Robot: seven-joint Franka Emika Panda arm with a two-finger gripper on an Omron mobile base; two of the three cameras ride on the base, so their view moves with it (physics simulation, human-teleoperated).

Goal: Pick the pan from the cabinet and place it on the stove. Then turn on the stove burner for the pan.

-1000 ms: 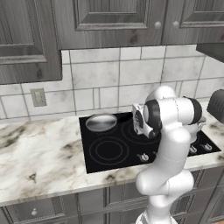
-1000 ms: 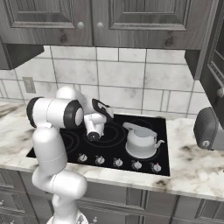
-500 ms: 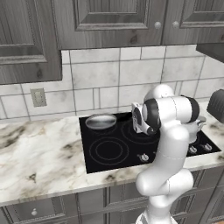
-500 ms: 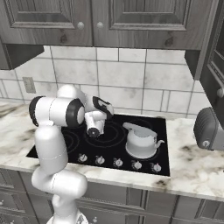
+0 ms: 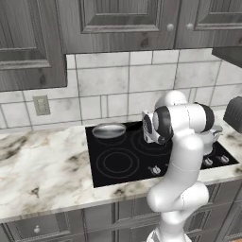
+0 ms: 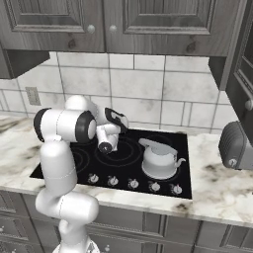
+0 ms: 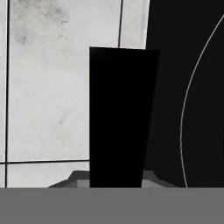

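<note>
Resting on the stove (image 5: pixel 118 165), the pan (image 5: pixel 109 130) sits on the rear-left ring, silver bowl upward, close to the tiled wall. Its long black handle runs rightward toward the robot's wrist. In the hand view the handle (image 7: pixel 120 118) rises between the 2 finger tips and fills the middle of the frame, with wall tile to one side and black glass to the other. The gripper (image 6: pixel 117 120) is clamped tight on that handle, as the right base view shows. The kettle (image 6: pixel 159 159) stands on the stove's right side, apart from the pan. The cabinet (image 5: pixel 127 21) hangs above, both doors closed. A row of knobs (image 6: pixel 133 183) lines the stove's front edge.
</note>
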